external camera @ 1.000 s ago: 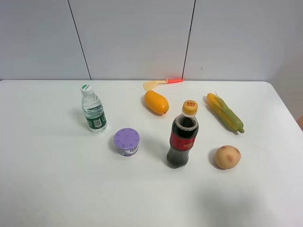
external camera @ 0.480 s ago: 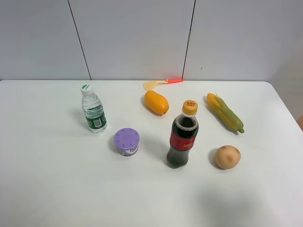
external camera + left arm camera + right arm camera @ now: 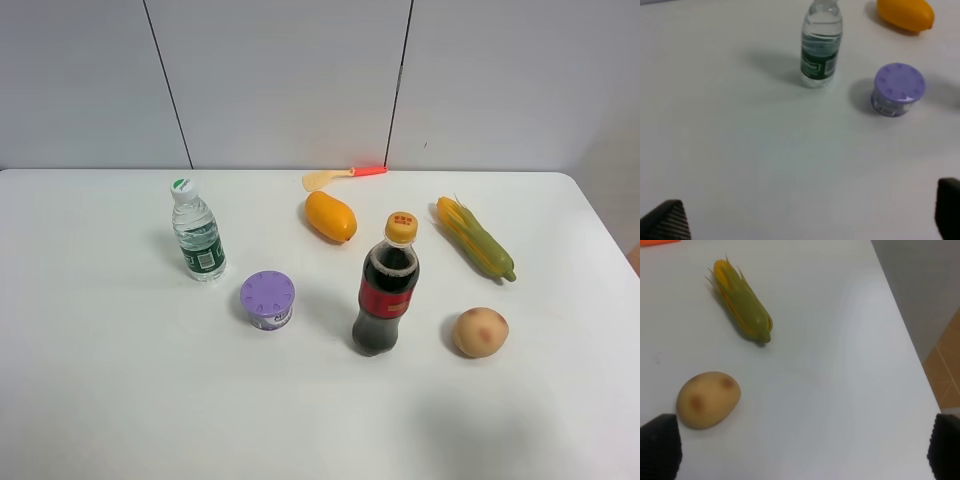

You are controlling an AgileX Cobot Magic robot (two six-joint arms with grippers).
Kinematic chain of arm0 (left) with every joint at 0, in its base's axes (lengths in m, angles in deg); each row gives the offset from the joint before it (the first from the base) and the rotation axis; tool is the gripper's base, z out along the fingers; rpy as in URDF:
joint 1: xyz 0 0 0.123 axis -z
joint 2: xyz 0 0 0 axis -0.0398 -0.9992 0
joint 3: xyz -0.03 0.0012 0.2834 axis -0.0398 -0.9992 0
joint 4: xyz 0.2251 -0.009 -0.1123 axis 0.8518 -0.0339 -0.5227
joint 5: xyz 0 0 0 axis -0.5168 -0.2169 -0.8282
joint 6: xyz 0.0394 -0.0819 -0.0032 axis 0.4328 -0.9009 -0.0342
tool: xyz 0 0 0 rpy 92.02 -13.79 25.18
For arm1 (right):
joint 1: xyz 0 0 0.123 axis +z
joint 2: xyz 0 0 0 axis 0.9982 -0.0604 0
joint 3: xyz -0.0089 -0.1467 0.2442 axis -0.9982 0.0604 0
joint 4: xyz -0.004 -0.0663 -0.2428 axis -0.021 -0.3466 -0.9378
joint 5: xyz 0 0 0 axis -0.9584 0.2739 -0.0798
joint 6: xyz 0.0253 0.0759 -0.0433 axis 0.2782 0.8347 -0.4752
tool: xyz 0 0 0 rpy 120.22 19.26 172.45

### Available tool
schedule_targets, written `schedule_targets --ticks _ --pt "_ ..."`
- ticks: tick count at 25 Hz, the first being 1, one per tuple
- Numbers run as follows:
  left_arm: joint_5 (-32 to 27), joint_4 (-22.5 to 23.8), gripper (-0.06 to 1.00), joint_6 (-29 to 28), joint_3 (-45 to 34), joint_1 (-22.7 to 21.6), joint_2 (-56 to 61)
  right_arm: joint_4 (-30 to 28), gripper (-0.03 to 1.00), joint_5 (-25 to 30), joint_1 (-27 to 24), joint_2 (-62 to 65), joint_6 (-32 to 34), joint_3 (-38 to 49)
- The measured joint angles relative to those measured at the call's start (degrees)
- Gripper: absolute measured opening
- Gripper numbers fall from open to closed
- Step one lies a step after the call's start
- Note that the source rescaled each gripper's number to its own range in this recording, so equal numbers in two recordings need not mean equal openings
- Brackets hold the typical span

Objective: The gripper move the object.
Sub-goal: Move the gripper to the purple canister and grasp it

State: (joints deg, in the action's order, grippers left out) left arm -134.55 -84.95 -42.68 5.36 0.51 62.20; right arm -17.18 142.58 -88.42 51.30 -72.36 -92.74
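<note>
The object, a small squat tub [image 3: 267, 299] with a lilac perforated lid, stands upright on the white table [image 3: 120, 400] between the water bottle and the cola bottle. It also shows in the left wrist view [image 3: 898, 89]. Neither gripper shows in the exterior high view. In the left wrist view my left gripper [image 3: 807, 220] is open and empty, its black fingertips [image 3: 665, 221] wide apart, well short of the tub. In the right wrist view my right gripper [image 3: 801, 447] is open and empty, its fingertips [image 3: 658, 445] well short of a potato.
A clear water bottle [image 3: 197, 233] stands left of the tub and a cola bottle [image 3: 386, 288] to its right. A mango [image 3: 331, 216] and a spatula [image 3: 340, 176] lie at the back. A corn cob [image 3: 476, 238] and a potato [image 3: 480, 332] lie on the right, near the table's right edge [image 3: 900, 330].
</note>
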Motion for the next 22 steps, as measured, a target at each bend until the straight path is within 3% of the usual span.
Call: schedule_targets --ticks 9,17,22 --pt "2.1 -10.1 1.0 6.2 2.4 0.0 -19.6 0.0 1.0 0.0 0.0 0.0 0.0 0.0" --pt "5.1 -11.1 1.0 14.8 7.9 0.1 -35.9 0.0 1.0 0.0 0.0 0.0 0.0 0.0" --pt "6.6 -11.1 1.0 17.7 13.2 3.4 -44.7 0.0 1.0 0.0 0.0 0.0 0.0 0.0"
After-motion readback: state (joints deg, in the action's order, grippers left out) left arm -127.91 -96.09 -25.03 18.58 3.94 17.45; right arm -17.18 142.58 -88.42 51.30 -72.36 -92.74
